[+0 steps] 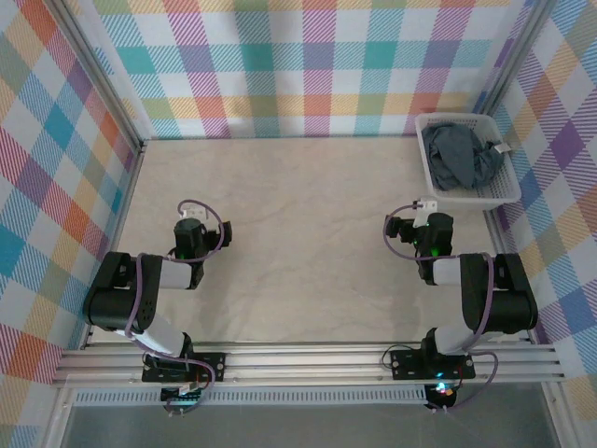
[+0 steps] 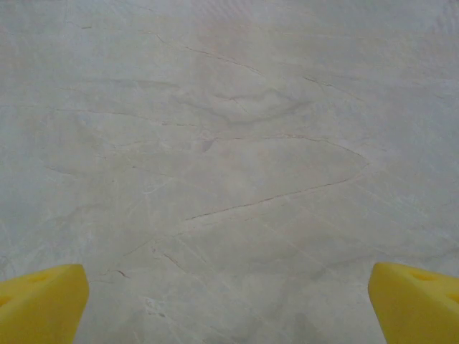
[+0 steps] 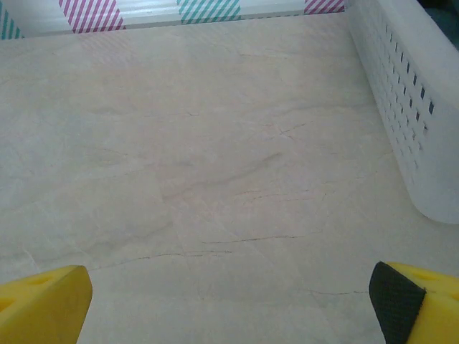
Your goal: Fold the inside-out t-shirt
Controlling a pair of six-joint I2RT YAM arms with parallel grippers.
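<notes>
Top view: the inside-out t-shirt (image 1: 457,157) sits bunched, dark slate-grey, white tag showing, in the white basket (image 1: 438,184) at far right. I'd take the right gripper (image 1: 425,205) over the rim and pinch a high fold. Left wrist: left gripper (image 2: 229,304) spread above the worktop (image 2: 229,143). Right wrist: jaws spread, basket wall just beside.

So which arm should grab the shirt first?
Probably right. The t-shirt sits bunched in the white basket at the far right, beyond the open right gripper; the left gripper is much farther away.
</notes>
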